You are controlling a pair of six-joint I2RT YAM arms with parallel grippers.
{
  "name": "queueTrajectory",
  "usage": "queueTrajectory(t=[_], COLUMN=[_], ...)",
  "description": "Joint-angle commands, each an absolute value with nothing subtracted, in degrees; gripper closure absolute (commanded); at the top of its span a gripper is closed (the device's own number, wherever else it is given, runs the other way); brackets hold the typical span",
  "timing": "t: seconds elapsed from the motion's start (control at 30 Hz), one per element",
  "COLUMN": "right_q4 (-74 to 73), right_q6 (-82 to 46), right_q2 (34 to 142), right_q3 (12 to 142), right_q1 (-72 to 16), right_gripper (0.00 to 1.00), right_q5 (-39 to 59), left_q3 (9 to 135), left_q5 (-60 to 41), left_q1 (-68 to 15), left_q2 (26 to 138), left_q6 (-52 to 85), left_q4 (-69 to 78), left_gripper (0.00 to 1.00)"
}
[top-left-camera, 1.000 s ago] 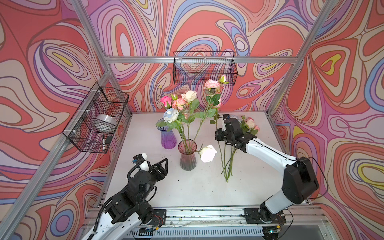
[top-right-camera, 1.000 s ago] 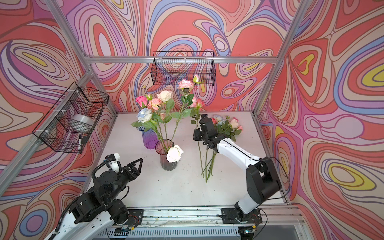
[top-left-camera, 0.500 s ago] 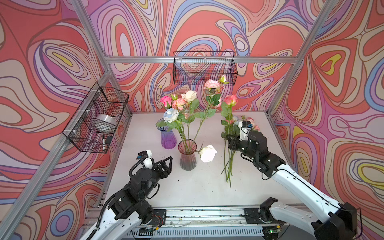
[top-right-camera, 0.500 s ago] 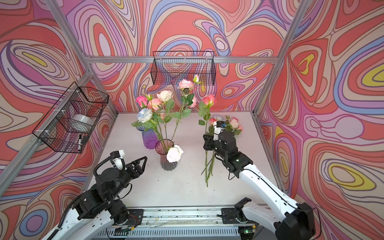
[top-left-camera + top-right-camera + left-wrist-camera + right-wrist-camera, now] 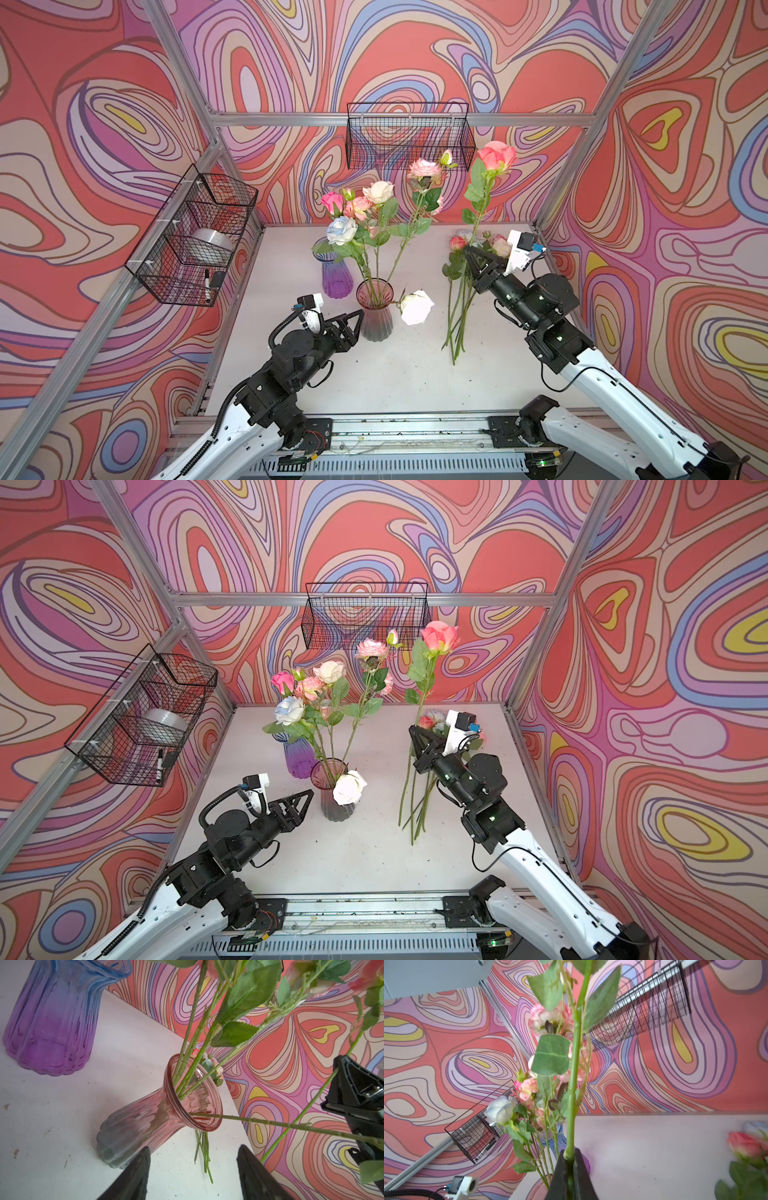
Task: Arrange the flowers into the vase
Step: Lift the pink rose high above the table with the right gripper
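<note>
Swirling coral and lilac walls (image 5: 124, 124) box in a white table (image 5: 374, 386). At its middle stands the pink vase (image 5: 375, 316). A purple vase (image 5: 337, 276) sits just beyond it to the left, with no stems showing in it.

The right gripper (image 5: 473, 255) is clamped on the stem of a coral rose (image 5: 496, 156). It holds the rose upright in the air, right of the pink vase, head high and cut end hanging down. That pose probably lets the stem travel over the vase mouth and go in end first. The left gripper (image 5: 356, 324) waits with its jaws apart and empty, just beside the vase's near-left side, likely to steady the glass or guide the incoming stem.

Several flowers (image 5: 380, 192) already stand in the pink vase, with pink, cream and pale blue heads fanning up toward the far wall. A white rose (image 5: 417, 306) droops over the rim to the right. More loose stems (image 5: 457, 320) lie on the table at the right, heads far and cut ends near.

The held rose has a half-open coral-pink head and a long, thin green stem with a few broad leaves. It looks light and springy, so it may sway as it moves.
</note>
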State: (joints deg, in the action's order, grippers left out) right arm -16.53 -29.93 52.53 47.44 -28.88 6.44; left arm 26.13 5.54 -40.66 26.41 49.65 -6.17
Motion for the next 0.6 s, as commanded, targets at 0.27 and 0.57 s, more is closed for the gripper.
queueTrajectory(t=[0.27,0.57], right_q4=[-38.17,-41.39], right_q6=[-26.34,-21.99], right_q2=[65.20,75.06], right_q3=[58.86,66.79], right_q1=[-38.90,-43.90], right_gripper=[1.00,1.00], right_q5=[3.08,1.85], left_q3=[28.13,28.96], left_q5=[7.39,7.78], left_q1=[-40.54,-40.61], left_q2=[21.91,20.83], left_q6=[48.52,47.55], left_q4=[-9.69,-11.51], left_gripper=[0.33,0.33])
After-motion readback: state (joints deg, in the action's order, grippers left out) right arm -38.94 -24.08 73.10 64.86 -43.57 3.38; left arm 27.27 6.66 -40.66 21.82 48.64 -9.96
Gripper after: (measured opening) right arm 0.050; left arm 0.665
